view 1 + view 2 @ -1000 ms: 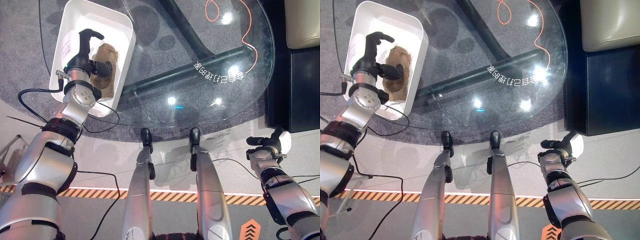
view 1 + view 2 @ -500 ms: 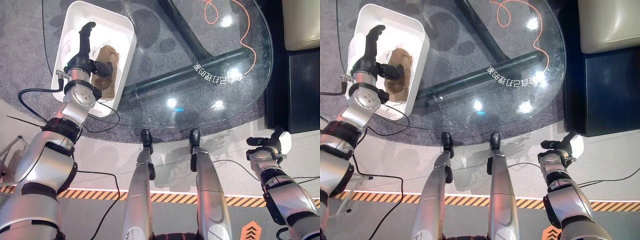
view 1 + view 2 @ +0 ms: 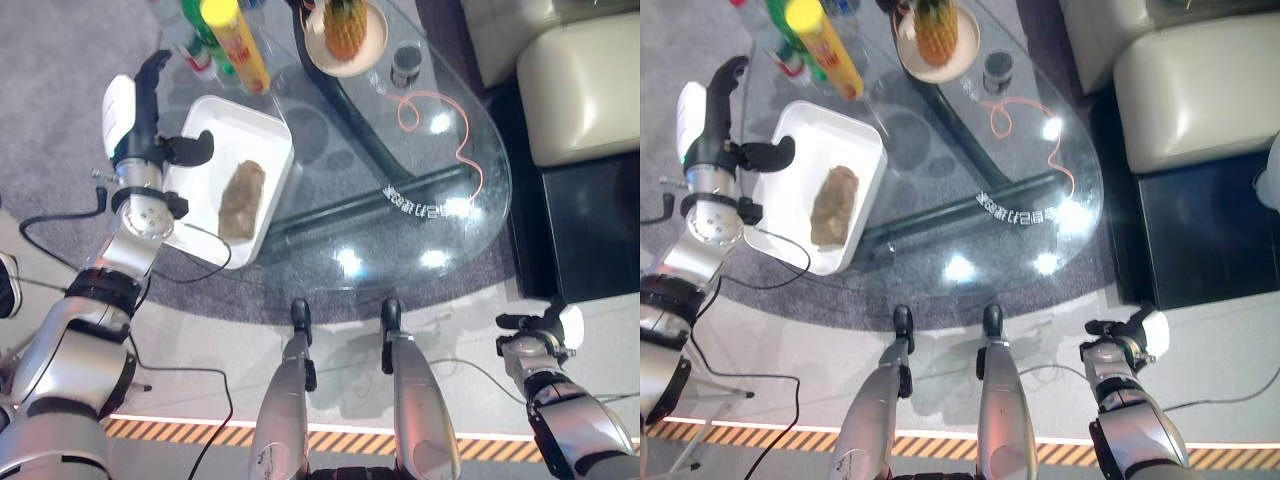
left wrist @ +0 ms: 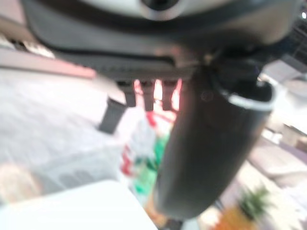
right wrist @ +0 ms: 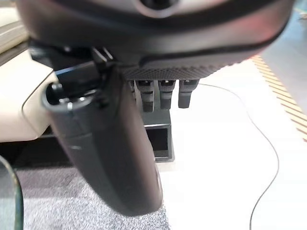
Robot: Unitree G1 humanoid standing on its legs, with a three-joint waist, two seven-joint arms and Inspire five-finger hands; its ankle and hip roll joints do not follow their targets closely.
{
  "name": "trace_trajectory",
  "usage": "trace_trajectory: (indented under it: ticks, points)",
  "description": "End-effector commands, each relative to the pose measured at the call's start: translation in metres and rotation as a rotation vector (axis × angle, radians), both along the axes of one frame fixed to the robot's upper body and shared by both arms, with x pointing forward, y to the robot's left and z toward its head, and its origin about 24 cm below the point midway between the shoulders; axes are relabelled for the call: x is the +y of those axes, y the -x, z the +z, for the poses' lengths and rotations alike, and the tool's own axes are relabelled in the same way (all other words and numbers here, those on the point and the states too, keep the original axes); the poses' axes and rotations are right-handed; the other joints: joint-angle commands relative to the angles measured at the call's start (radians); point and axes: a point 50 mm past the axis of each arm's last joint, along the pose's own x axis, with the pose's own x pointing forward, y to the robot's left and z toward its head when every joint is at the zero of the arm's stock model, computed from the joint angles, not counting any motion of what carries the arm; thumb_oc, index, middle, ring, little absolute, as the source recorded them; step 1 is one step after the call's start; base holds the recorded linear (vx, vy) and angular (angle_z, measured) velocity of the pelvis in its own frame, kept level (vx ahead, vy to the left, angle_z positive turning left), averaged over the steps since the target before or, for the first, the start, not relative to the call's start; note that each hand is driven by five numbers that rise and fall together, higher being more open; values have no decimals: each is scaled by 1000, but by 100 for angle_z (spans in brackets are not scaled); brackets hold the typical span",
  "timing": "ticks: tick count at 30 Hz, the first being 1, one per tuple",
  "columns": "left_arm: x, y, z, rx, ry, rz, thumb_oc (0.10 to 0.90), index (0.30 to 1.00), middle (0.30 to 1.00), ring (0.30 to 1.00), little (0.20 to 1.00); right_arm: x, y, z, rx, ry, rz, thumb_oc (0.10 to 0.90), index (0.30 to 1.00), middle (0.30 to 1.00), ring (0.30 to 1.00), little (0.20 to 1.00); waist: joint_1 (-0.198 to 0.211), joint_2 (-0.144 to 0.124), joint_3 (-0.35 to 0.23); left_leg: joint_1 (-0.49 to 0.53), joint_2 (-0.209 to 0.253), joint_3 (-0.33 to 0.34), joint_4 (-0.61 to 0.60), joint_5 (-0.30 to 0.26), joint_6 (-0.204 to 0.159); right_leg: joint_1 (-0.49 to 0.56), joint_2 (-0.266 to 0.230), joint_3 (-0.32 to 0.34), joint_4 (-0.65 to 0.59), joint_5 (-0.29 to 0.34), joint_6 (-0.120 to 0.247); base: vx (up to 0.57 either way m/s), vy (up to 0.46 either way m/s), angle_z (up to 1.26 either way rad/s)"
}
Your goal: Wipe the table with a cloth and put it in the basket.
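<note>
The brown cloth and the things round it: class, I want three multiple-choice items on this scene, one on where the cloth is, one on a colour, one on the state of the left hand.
1. Where does the brown cloth lie?
A. On the bare glass table
B. Inside the white basket
C. In the left hand

2. What colour is the cap of the tall bottle beyond the basket?
A. Yellow
B. Blue
C. Black

3. In what state is the left hand?
A. Curled round the cloth
B. Open, holding nothing
C. Pinching the basket's rim

Answers:
1 B: the cloth rests on the floor of the white basket, which stands on the glass table.
2 A: the cap is plainly yellow.
3 B: its fingers are straight and raised over the basket's edge, apart from the cloth.
</note>
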Motion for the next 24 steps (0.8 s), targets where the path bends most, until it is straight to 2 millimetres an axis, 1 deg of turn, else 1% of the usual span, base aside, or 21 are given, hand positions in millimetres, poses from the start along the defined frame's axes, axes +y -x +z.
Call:
trace_trajectory:
  ticks: [1, 2, 3, 4, 7, 8, 9, 10, 11, 13, 14, 15, 16, 18, 19, 20, 21, 22, 24]
  points:
    - [41, 25, 15, -106, 75, 105, 800, 900, 900, 900, 900, -27, 42, -15, 92, 55, -53, 800, 900, 900, 900, 900, 28, -8, -136, 38, -82, -32, 35, -61, 21, 98, 2, -20, -212, 137, 41, 109, 5, -9]
    - [47, 30, 0, -60, 85, 125, 800, 900, 900, 900, 900, -29, 51, -20, 108, 51, -59, 800, 900, 900, 900, 900, 32, -6, -152, 63, -82, -36, 13, -56, 19, 127, -1, -21, -233, 141, 44, 136, 2, -9]
    - [53, 37, -22, 13, 87, 139, 800, 900, 900, 900, 900, -30, 62, -27, 137, 44, -61, 800, 900, 900, 900, 900, 38, -4, -178, 96, -81, -40, -16, -52, 18, 165, -5, -24, -260, 145, 48, 138, 0, -4]
    - [57, 43, -36, 61, 93, 151, 800, 900, 900, 900, 900, -30, 69, -31, 156, 41, -60, 800, 900, 900, 900, 900, 40, -2, -195, 119, -80, -43, -34, -48, 18, 193, -7, -26, -278, 148, 49, 149, -1, 1]
    - [68, 60, -80, 210, 193, 183, 800, 900, 900, 900, 900, -31, 88, -43, 205, 17, -65, 800, 900, 900, 900, 900, 49, -3, -242, 184, -79, -52, -75, -46, 17, 269, -10, -30, -324, 151, 53, 127, -7, 19]
    - [68, 68, -103, 305, 209, 178, 800, 900, 900, 900, 900, -30, 96, -48, 228, 1, -58, 800, 900, 900, 900, 900, 55, -4, -263, 207, -77, -55, -85, -48, 18, 296, -12, -37, -337, 153, 56, 114, -14, 6]
    - [70, 75, -118, 364, 227, 178, 800, 900, 900, 900, 900, -28, 101, -52, 246, -5, -51, 800, 900, 900, 900, 900, 57, -5, -277, 220, -75, -57, -92, -47, 18, 312, -14, -41, -346, 154, 57, 119, -11, 12]
    - [73, 85, -137, 446, 282, 175, 800, 900, 900, 900, 900, -26, 107, -56, 269, -12, -44, 800, 900, 900, 900, 900, 61, -6, -291, 236, -73, -57, -97, -47, 18, 331, -16, -45, -355, 156, 58, 126, 1, 12]
    - [70, 98, -163, 545, 313, 170, 800, 900, 900, 900, 900, -25, 115, -60, 297, -27, -40, 800, 900, 900, 900, 900, 66, -10, -309, 253, -71, -59, -105, -47, 18, 351, -17, -48, -365, 159, 61, 107, 2, 16]
    - [69, 104, -173, 582, 326, 167, 800, 900, 900, 900, 900, -25, 119, -63, 313, -34, -36, 800, 900, 900, 900, 900, 67, -10, -316, 264, -69, -58, -109, -47, 18, 364, -18, -51, -372, 161, 62, 79, 3, 9]
    - [68, 118, -194, 671, 383, 164, 800, 900, 900, 900, 900, -25, 126, -66, 343, -48, -25, 800, 900, 900, 900, 900, 70, -13, -332, 278, -66, -56, -116, -48, 18, 381, -19, -54, -384, 164, 64, 176, 13, 10]
    - [65, 149, -233, 847, 477, 167, 800, 900, 900, 900, 900, -22, 140, -75, 406, -110, -8, 800, 900, 900, 900, 900, 77, -17, -365, 309, -59, -54, -128, -50, 16, 416, -20, -59, -405, 167, 66, 224, 23, 22]
    - [62, 167, -253, 943, 543, 171, 800, 900, 900, 900, 900, -20, 148, -80, 450, -143, 4, 800, 900, 900, 900, 900, 79, -20, -382, 324, -55, -49, -132, -54, 15, 435, -21, -62, -417, 168, 67, 208, 24, 18]
    - [54, 193, -279, 1070, 643, 181, 800, 900, 900, 900, 900, -18, 158, -86, 521, -197, 30, 800, 900, 900, 900, 900, 79, -25, -401, 346, -48, -45, -140, -57, 12, 459, -22, -69, -440, 175, 71, 111, 21, 8]
    - [52, 200, -285, 1087, 687, 196, 800, 900, 900, 900, 900, -16, 161, -87, 540, -209, 44, 800, 900, 900, 900, 900, 79, -27, -406, 353, -46, -42, -143, -58, 11, 467, -23, -70, -447, 177, 72, 95, 20, 2]
    - [47, 214, -298, 1129, 795, 235, 800, 900, 900, 900, 900, -14, 165, -90, 580, -222, 71, 800, 900, 900, 900, 900, 79, -31, -417, 364, -43, -35, -147, -62, 10, 477, -25, -72, -457, 177, 74, 98, 12, 2]
    - [37, 231, -314, 1228, 852, 253, 800, 900, 900, 900, 900, -10, 171, -95, 629, -256, 88, 800, 900, 900, 900, 900, 79, -37, -428, 375, -39, -29, -147, -68, 8, 488, -27, -79, -461, 174, 76, 106, 3, 1]
    - [31, 240, -321, 1292, 870, 249, 800, 900, 900, 900, 900, -6, 176, -98, 659, -279, 99, 800, 900, 900, 900, 900, 78, -40, -435, 379, -36, -24, -147, -70, 8, 493, -27, -80, -460, 172, 77, 83, -6, 0]
    - [25, 251, -329, 1359, 889, 240, 800, 900, 900, 900, 900, -3, 180, -101, 696, -312, 109, 800, 900, 900, 900, 900, 77, -44, -441, 386, -32, -18, -147, -73, 8, 499, -28, -81, -458, 168, 76, 52, -5, 1]
